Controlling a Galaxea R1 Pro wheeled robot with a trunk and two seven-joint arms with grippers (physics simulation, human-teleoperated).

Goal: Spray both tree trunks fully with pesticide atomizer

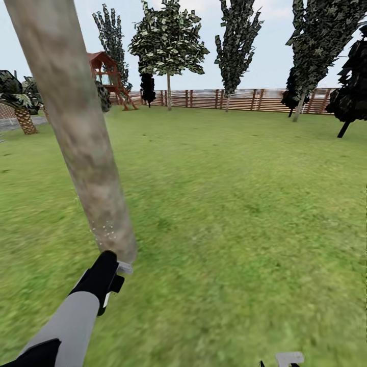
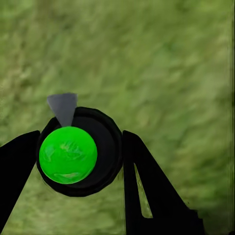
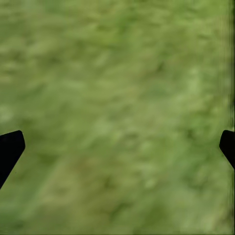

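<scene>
Grass lawn is stretching ahead of you to the fence. Your left gripper is gripping the pesticide atomizer beside the tree trunk; your right gripper is gaping wide, holding nothing.

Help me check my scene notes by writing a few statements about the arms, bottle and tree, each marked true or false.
1. The left gripper is shut on the round black atomizer with a bright green top. True.
2. The right gripper holds a bottle. False: its fingers are spread wide over green grass.
3. The thick mottled grey-brown tree trunk stands close ahead of the left gripper. True.
4. The ground beneath both grippers is concrete. False: it is grass.
</scene>
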